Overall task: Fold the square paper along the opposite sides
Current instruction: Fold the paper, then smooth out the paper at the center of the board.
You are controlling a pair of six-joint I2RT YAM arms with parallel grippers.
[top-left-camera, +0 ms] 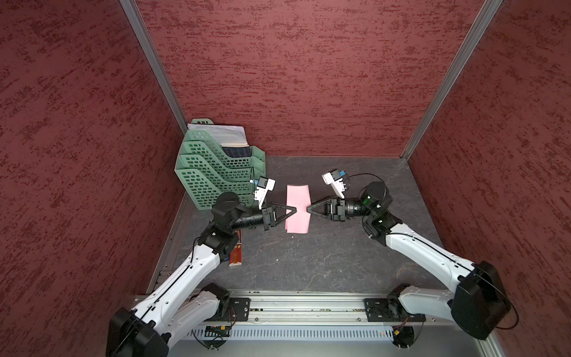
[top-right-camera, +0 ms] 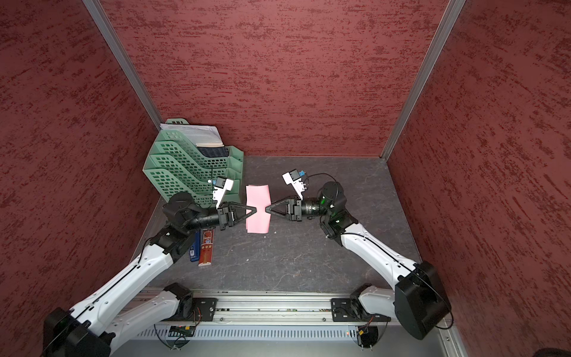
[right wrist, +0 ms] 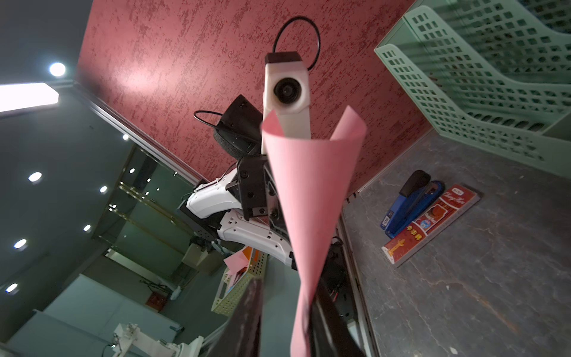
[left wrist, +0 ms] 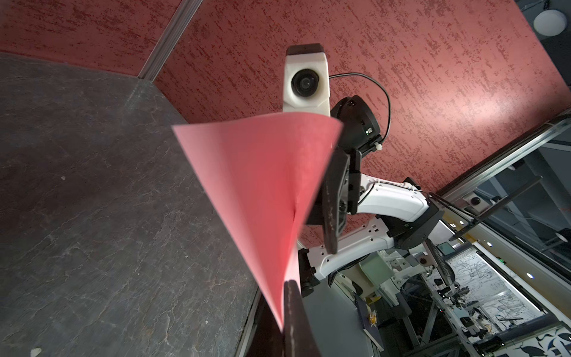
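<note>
The square paper (top-left-camera: 298,216) (top-right-camera: 258,216) is a light-pink sheet held above the dark tabletop and bowed into a curl between both arms. My left gripper (top-left-camera: 295,210) (top-right-camera: 255,210) is shut on the middle of its left edge. In the left wrist view the sheet (left wrist: 262,185) runs down into the pinched fingers of that gripper (left wrist: 284,324). My right gripper (top-left-camera: 307,209) (top-right-camera: 267,210) stands at the opposite edge. In the right wrist view its jaws (right wrist: 284,309) are apart, and the paper (right wrist: 312,191) lies against one finger only.
A green tray rack (top-left-camera: 216,173) (right wrist: 482,77) with white printed papers (top-left-camera: 219,133) stands at the back left. A red narrow box (top-right-camera: 206,247) (right wrist: 432,222) and a blue stapler (top-right-camera: 194,247) (right wrist: 408,204) lie under the left arm. Dark red walls close in three sides; a metal rail (top-left-camera: 309,306) runs along the front.
</note>
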